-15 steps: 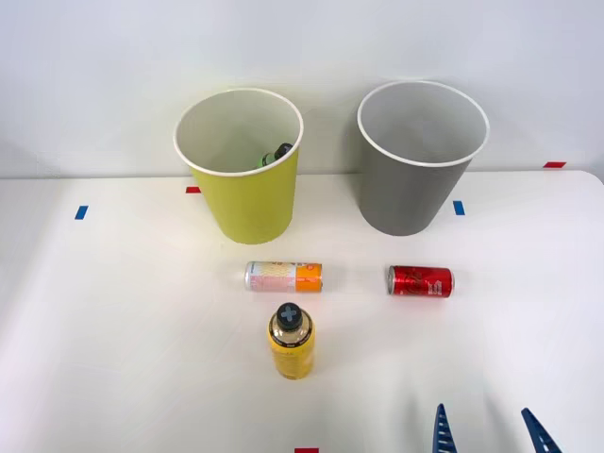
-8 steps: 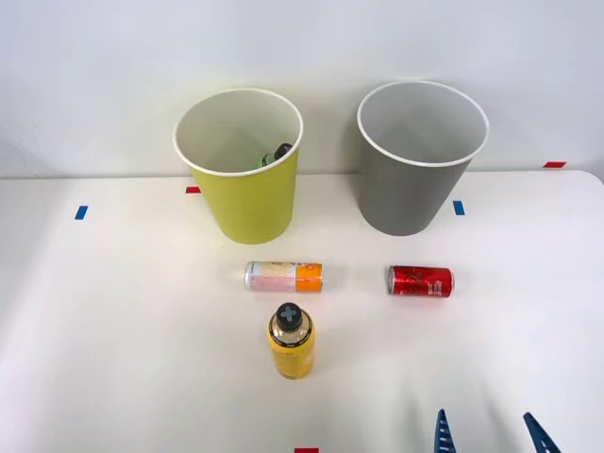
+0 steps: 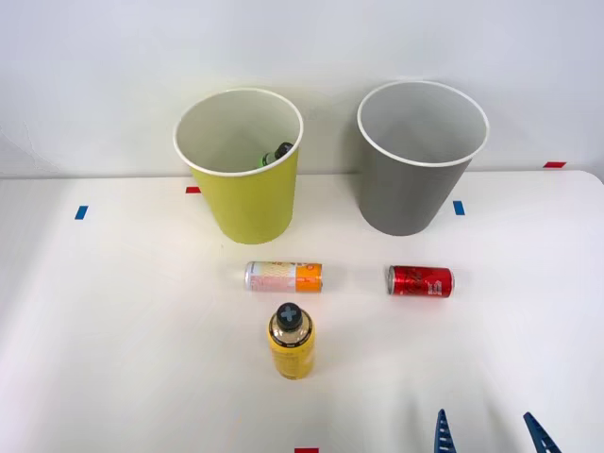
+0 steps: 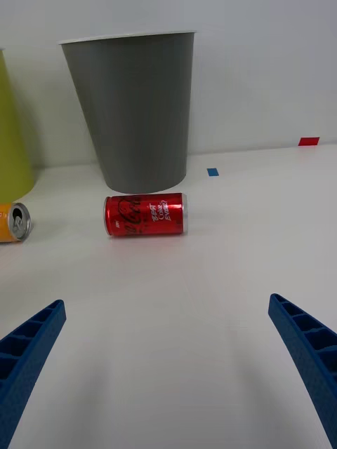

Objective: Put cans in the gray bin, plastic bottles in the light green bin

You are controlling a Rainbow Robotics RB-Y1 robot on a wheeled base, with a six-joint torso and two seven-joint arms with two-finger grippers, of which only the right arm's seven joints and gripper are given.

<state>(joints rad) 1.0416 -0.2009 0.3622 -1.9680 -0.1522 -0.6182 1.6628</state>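
Red can lies on its side on the table in front of the gray bin, well ahead of the right gripper, whose blue fingertips stand wide apart at the front view's lower edge. Left of it lie the pink can and the upright yellow bottle; a green bottle sits inside the green bin. Wrist view: red can centred between the spread fingers, touching nothing, its print legible.
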